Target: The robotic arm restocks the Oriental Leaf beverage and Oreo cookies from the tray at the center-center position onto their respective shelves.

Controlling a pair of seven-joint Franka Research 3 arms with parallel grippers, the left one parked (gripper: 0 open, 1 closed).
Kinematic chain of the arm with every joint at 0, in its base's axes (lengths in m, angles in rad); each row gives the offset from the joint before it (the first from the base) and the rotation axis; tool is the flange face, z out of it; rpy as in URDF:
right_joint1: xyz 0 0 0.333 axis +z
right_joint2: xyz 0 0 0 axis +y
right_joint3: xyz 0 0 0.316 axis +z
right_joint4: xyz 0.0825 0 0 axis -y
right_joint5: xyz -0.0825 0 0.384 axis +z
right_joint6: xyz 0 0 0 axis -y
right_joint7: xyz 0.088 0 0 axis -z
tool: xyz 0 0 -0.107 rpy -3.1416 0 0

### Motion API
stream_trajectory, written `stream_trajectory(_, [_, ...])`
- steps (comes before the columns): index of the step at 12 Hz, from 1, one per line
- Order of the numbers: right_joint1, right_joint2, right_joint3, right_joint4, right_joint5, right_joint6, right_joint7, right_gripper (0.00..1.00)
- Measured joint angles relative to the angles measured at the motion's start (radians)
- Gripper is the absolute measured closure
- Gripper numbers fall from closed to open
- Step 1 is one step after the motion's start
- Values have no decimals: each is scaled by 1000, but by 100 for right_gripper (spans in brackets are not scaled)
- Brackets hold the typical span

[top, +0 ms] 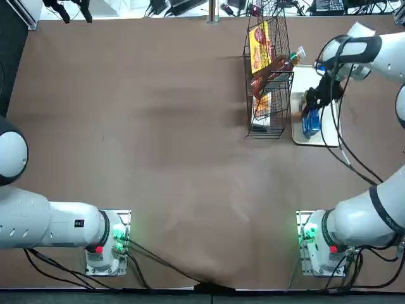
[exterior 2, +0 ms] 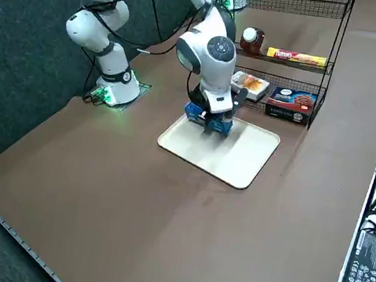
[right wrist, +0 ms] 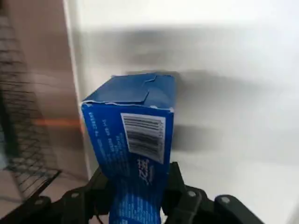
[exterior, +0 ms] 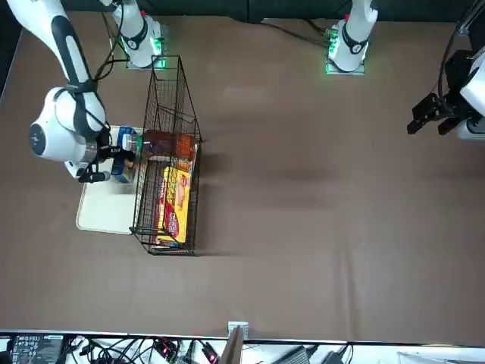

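My right gripper [right wrist: 138, 186] is shut on the blue Oreo cookies packet [right wrist: 133, 144], one finger on each long side. It holds the packet [top: 310, 121] over the cream tray [top: 329, 136], close beside the black wire shelves [top: 269, 76]. From the side, the gripper [exterior 2: 211, 122] and packet [exterior 2: 195, 112] hang low over the tray's [exterior 2: 234, 158] rack end. The Oriental Leaf beverage [exterior 2: 251, 41] lies on an upper tier, white cap towards the tray. In the front view the tray [exterior: 102, 208] holds nothing else beneath the packet [exterior: 121, 165].
A yellow-and-red packet [exterior 2: 296, 57] lies on the same tier as the bottle. On the lowest tier sit a white-and-orange packet [exterior 2: 250, 84] and a dark box [exterior 2: 291, 103]. Brown table [top: 158, 145] stretches wide to the rack's other side.
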Motion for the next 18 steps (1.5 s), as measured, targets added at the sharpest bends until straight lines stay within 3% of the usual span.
stream_trajectory(4, [-59, -64, -7, 163, -27, -252, 0, 48])
stream_trajectory(9, [-108, -104, -11, 442, -30, -574, -3, 48])
stream_trajectory(13, [-102, -158, 3, 544, -26, -654, 17, 48])
stream_trajectory(18, [-99, -257, 15, 590, 163, -698, 95, 48])
